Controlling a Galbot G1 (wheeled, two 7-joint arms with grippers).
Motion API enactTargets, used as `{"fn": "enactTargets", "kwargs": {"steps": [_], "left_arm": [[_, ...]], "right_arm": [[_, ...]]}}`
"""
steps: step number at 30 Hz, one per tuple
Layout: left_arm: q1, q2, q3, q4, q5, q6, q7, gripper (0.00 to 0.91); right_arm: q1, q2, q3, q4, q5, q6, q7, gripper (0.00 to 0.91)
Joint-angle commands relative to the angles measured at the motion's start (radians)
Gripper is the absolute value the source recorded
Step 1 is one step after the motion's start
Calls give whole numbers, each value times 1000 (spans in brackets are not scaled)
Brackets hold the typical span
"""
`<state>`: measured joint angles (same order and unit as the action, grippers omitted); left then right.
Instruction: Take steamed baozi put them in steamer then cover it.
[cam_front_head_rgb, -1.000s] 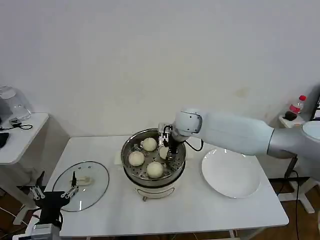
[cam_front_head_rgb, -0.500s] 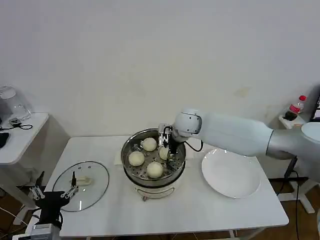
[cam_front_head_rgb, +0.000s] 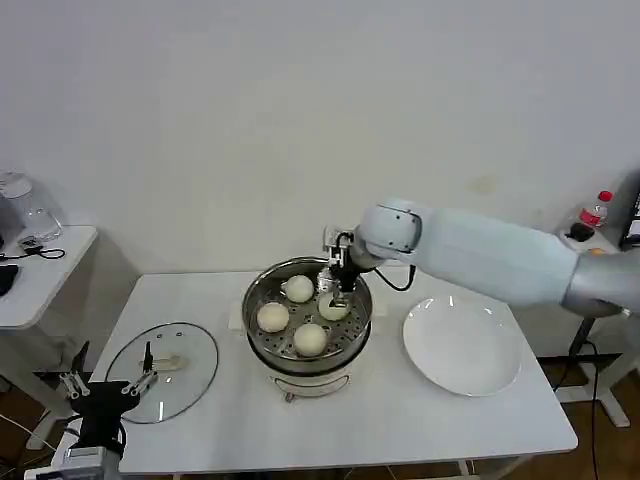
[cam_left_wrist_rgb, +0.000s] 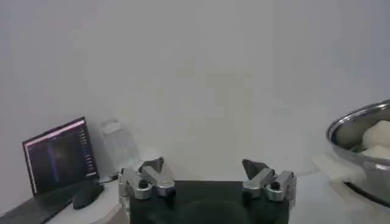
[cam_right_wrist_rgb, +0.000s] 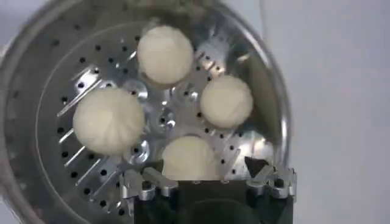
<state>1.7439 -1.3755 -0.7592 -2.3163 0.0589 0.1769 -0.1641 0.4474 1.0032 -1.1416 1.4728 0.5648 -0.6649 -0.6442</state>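
Note:
The steamer (cam_front_head_rgb: 262, 340) stands mid-table on its white pot base. Four baozi lie in the basket: one at the back (cam_front_head_rgb: 298, 288), one on the left (cam_front_head_rgb: 272, 317), one in front (cam_front_head_rgb: 310, 340), one on the right (cam_front_head_rgb: 333, 306). My right gripper (cam_front_head_rgb: 335, 282) hangs open just above the right-hand bun, holding nothing. In the right wrist view the open right gripper (cam_right_wrist_rgb: 206, 175) is over the nearest baozi (cam_right_wrist_rgb: 189, 157) on the steamer's perforated floor (cam_right_wrist_rgb: 61, 73). The glass cover (cam_front_head_rgb: 185, 345) lies flat on the table's left. My left gripper (cam_front_head_rgb: 108, 375) waits open at the front left corner.
A white plate (cam_front_head_rgb: 462, 347) sits on the table to the right of the steamer. A side table (cam_front_head_rgb: 40, 265) with a jug stands at far left. The left wrist view shows my open left gripper (cam_left_wrist_rgb: 204, 166), a screen (cam_left_wrist_rgb: 58, 155) and the steamer's rim (cam_left_wrist_rgb: 356, 122).
My right gripper has risen out of the basket and drawn back slightly, leaving the right-hand baozi lying in the steamer. The left arm has not moved.

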Motion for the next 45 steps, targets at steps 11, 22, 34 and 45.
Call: {"fn": "enactTargets", "kwargs": {"steps": [11, 22, 34, 45], "left_arm": [[-2, 10, 27, 49, 28, 0, 15, 907], [15, 26, 16, 131, 329, -46, 22, 907], [-28, 151, -49, 384, 887, -140, 57, 907], [-167, 249, 71, 599, 1060, -155, 40, 907]], "right_arm": [[-1279, -295, 1245, 432, -330, 474, 641, 907], [-1870, 176, 1988, 447, -381, 762, 473, 907], [-2049, 302, 2125, 478, -289, 754, 438, 907], [-2110, 343, 2123, 554, -279, 756, 429, 907]]}}
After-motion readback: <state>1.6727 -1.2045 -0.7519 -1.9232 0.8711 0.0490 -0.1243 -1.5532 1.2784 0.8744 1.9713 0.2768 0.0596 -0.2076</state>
